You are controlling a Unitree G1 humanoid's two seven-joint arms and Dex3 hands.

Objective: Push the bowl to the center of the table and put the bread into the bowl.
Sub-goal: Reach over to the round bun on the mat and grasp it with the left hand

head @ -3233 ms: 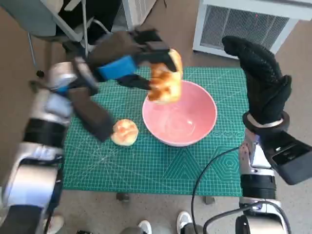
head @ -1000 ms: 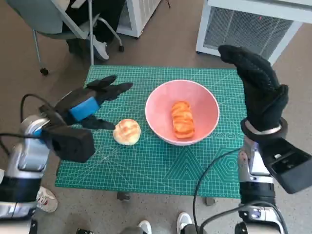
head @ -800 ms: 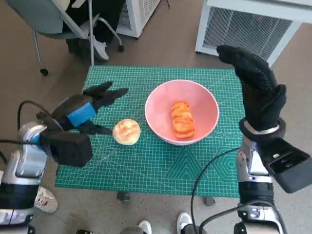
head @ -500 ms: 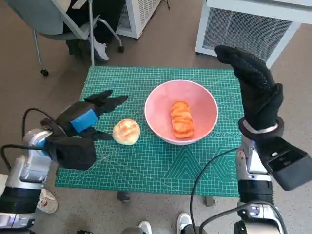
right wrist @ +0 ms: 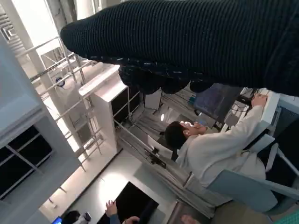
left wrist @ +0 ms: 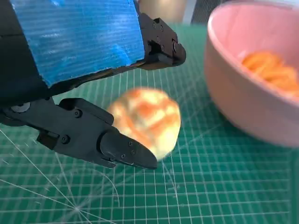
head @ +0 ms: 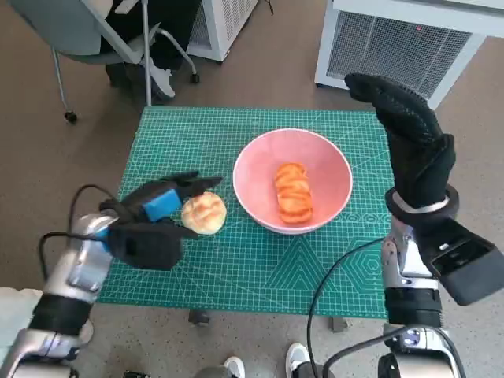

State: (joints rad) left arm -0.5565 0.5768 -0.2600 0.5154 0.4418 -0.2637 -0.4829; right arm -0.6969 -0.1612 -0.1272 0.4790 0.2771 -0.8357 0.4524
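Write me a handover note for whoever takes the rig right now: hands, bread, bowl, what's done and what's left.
Left hand: open, fingers spread around the round bun on the green mat, not gripping yet.
Right hand: raised beside the table, holding nothing.
Pink bowl: near the middle of the mat, with the long bread roll inside.
Done: bowl placed, one bread in.
Left: grasp the bun, lift it and drop it into the bowl.

The bowl [head: 292,183] looks smooth, faintly glossy pink plastic. The right hand [head: 415,150] wears matt black knit; the left hand [head: 154,213] carries ribbed blue tape.
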